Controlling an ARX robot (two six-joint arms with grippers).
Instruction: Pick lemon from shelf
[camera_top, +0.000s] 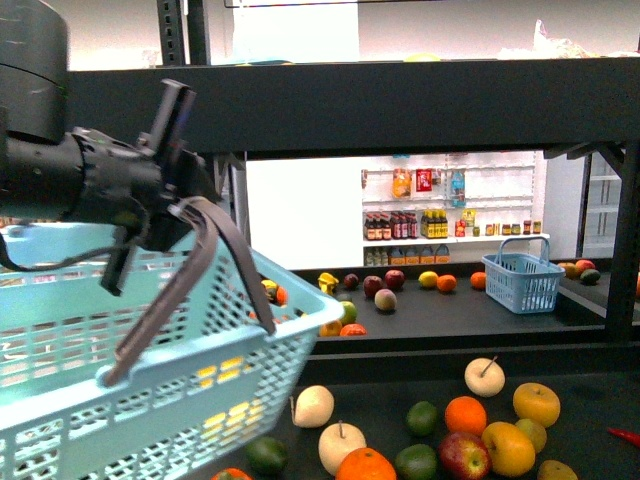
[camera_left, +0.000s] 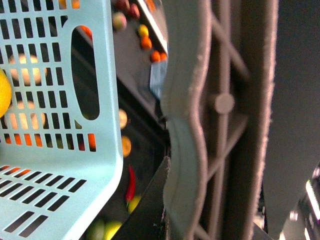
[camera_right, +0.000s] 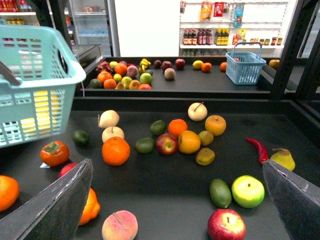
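Pale turquoise slotted basket (camera_top: 150, 370), grey handle (camera_top: 190, 280), black shelf (camera_right: 165, 200).

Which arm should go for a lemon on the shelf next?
Probably the right. Its gripper hangs open and empty over the fruit on the shelf, while the left gripper is shut on the light blue basket's handle. Which yellow fruit is a lemon is uncertain.

Shelf (camera_top: 400, 110): near tier (camera_right: 165, 195) holds loose fruit.
Basket (camera_top: 130, 380): near left, raised over the tier's left end, its handle (camera_top: 190, 270) at the left gripper (camera_top: 165, 160).
Fruit cluster (camera_top: 480, 430): near right of the basket, on the near tier.
Chilli (camera_right: 258, 149): right of the cluster.
Far tier (camera_top: 440, 310): behind the near one; more fruit lies left and centre on it.
Small basket (camera_top: 523, 280): on the far tier, right.
Wall shelves (camera_top: 450, 215): farthest back, holding bottles.
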